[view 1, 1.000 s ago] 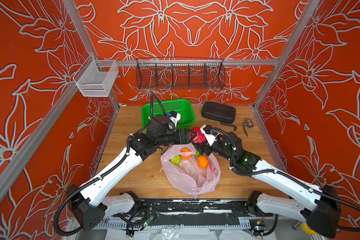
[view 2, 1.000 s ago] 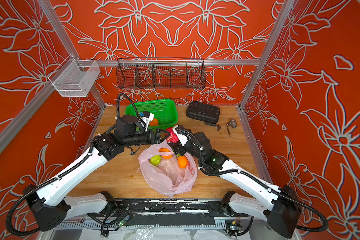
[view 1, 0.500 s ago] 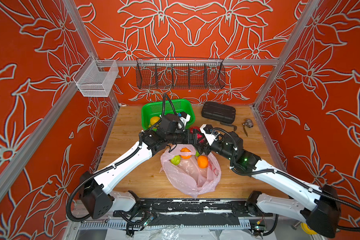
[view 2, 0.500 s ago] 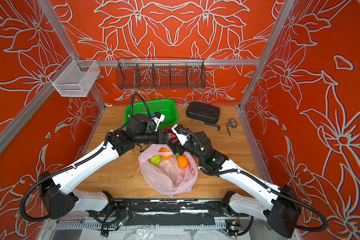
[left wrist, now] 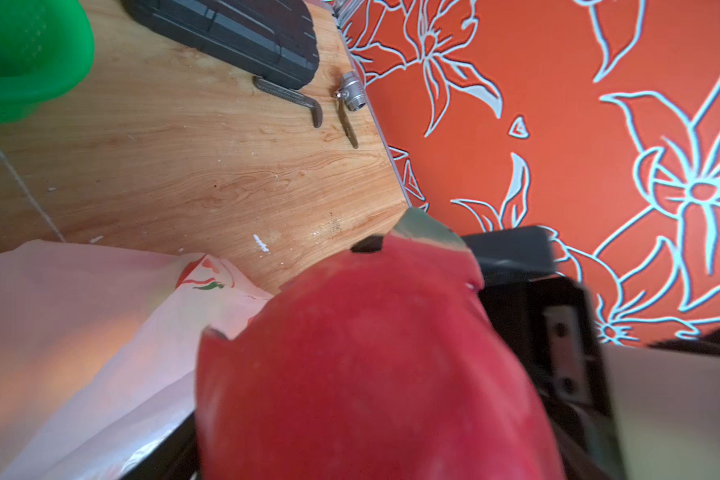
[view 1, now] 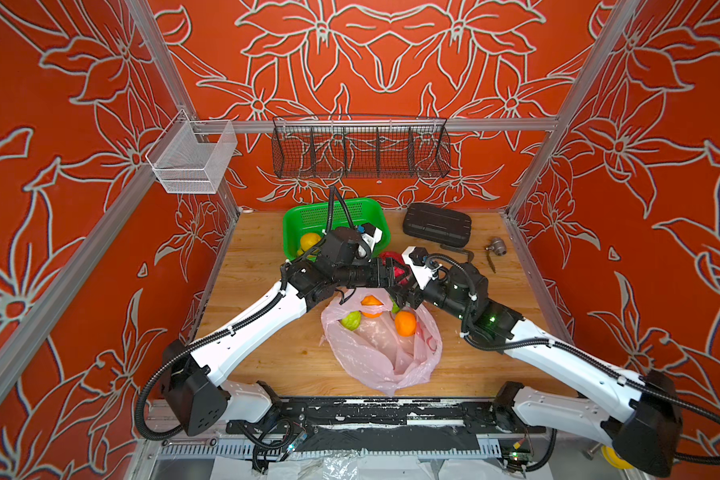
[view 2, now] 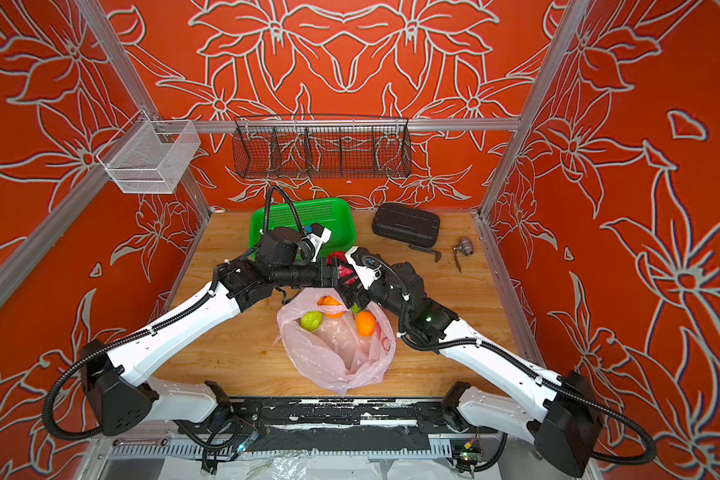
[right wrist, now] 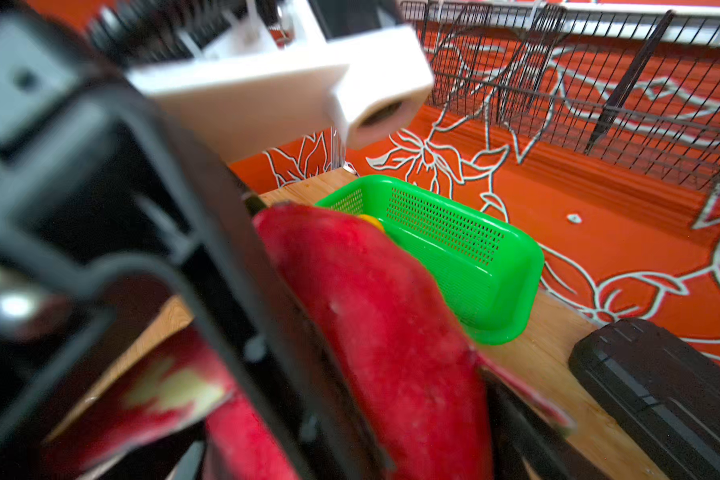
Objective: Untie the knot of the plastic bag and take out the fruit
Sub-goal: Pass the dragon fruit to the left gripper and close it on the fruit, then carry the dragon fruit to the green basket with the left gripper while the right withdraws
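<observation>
Hung on the left rail, a boxy mesh basket [view 1: 192, 162] of fine white wire. Further in, at the back of the table [view 1: 267, 340], a glossy green basket [view 1: 341, 214] of perforated plastic with rounded corners, a round yellow fruit [view 1: 309, 241] inside. On the back wall, a long black wire rack [view 1: 360, 147], split into compartments.

Over the middle of the grained wood, left gripper [view 1: 388, 273] and right gripper [view 1: 406, 279] nose to nose, both sets of jaws around the dragon fruit [view 1: 393, 258]: matte pink-red skin, one grey-green flap tip. Cannot tell which pair presses it and which stands slack, with black fingers and the fruit itself filling both wrist views.

Just below, the plastic bag [view 1: 383, 357], thin, crinkled, translucent pink, lying slack with its mouth open toward the grippers. In that mouth, a knobbly green fruit [view 1: 351, 321] and two smooth oranges [view 1: 405, 323].

At the back right, a ribbed black case [view 1: 437, 226]. Just beside it, a bent dark bar [view 1: 458, 251] and a small silvery valve [view 1: 496, 246].
</observation>
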